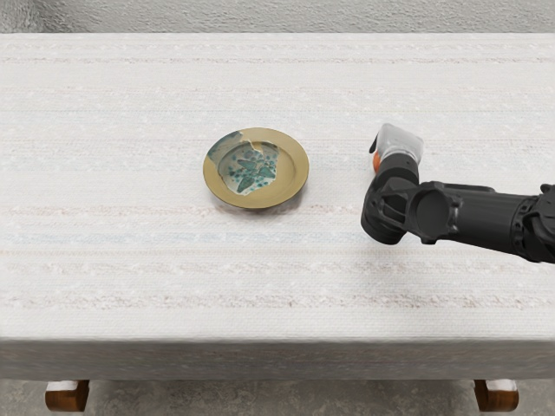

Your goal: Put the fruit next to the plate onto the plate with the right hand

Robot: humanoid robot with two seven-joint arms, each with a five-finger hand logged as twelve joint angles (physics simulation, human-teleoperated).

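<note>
A golden-rimmed plate (257, 167) with a green and white pattern lies near the middle of the table. To its right, my right hand (395, 147) reaches in from the right edge and covers the fruit. Only a small orange patch of the fruit (376, 161) shows at the hand's left side. The pale hand sits over it, and whether the fingers close on the fruit is hidden. The dark forearm runs from the hand to the right edge. The plate holds nothing.
The pale striped table (130, 260) spans the whole view, with its front edge near the bottom. Two wooden legs (68, 395) show below that edge.
</note>
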